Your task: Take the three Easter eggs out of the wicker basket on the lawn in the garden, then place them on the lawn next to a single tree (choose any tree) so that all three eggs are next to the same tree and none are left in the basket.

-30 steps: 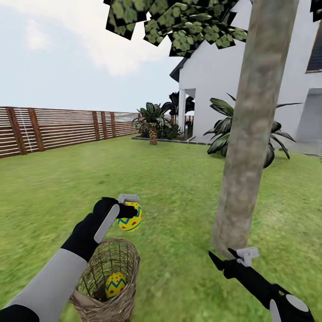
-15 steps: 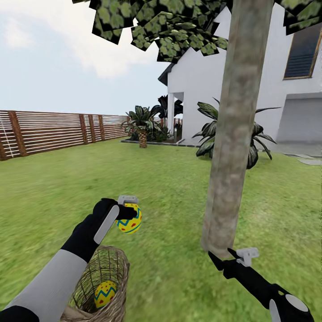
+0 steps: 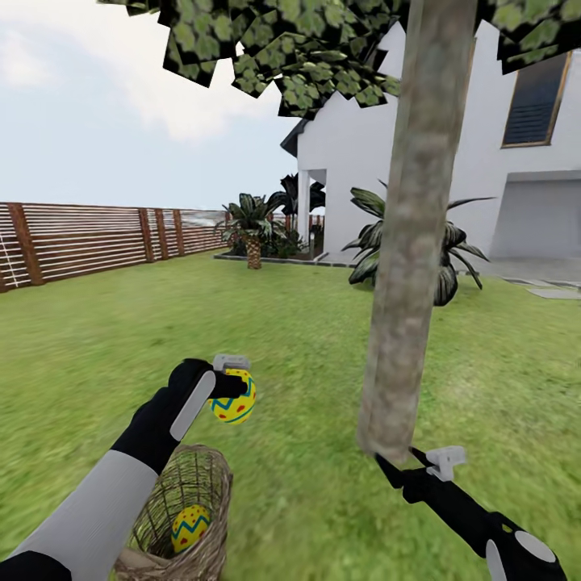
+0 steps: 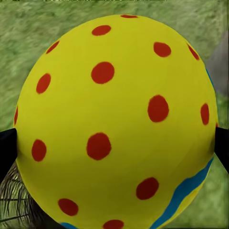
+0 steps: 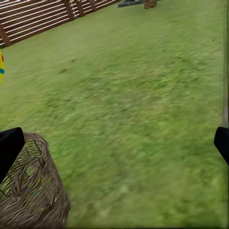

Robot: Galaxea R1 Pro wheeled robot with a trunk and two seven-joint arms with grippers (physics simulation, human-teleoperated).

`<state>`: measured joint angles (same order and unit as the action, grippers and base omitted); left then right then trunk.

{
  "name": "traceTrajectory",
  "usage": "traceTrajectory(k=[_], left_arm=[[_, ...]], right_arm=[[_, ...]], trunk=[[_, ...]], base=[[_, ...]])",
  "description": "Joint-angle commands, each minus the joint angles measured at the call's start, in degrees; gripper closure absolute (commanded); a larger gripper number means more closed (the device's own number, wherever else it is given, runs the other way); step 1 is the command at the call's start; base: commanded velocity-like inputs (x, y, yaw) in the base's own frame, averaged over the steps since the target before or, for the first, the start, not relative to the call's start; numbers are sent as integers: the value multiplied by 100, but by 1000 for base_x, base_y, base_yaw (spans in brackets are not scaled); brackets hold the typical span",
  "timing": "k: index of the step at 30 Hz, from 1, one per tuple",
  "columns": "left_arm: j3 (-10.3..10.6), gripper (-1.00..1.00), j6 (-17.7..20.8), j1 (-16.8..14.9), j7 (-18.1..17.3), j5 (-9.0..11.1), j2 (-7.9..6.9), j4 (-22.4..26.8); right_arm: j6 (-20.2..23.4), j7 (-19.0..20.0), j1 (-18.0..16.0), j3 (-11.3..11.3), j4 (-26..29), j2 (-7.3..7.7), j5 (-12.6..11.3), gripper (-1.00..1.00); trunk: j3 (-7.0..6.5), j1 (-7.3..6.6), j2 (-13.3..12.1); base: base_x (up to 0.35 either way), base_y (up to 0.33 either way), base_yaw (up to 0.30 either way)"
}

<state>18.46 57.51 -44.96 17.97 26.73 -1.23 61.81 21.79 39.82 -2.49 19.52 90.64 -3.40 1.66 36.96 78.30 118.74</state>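
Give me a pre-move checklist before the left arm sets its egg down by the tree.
1. Held egg secure in the left gripper: ok, jaws closed on both sides of it.
2. Tree close by: ok, its trunk base stands just ahead on the right.
3. Lawn between egg and trunk free of obstacles: ok.
4. Right gripper out of the way: not ok, it hovers open at the trunk base.
5. Wicker basket emptied: not ok, one egg in the basket shows; a third egg cannot be told.
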Motion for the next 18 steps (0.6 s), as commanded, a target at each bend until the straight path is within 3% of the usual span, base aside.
traceTrajectory(k=[1,10,18], left_arm=[[19,100,13,-4,57,61,-5,7],[29,100,11,-4,57,60,-1,6],[58,100,6,-4,57,52,7,8]], right_arm=[[40,44,-6,13,7,-9,18,-100],[43,50,-6,-98,7,-10,18,-100],[42,44,-5,-107,7,-8,19,-100]], trunk=[[-19,-25,-38],[-191,-223,-399],[-349,-398,-720]], base=[[-104,0,-176],[-41,0,-29],[-301,0,-29]])
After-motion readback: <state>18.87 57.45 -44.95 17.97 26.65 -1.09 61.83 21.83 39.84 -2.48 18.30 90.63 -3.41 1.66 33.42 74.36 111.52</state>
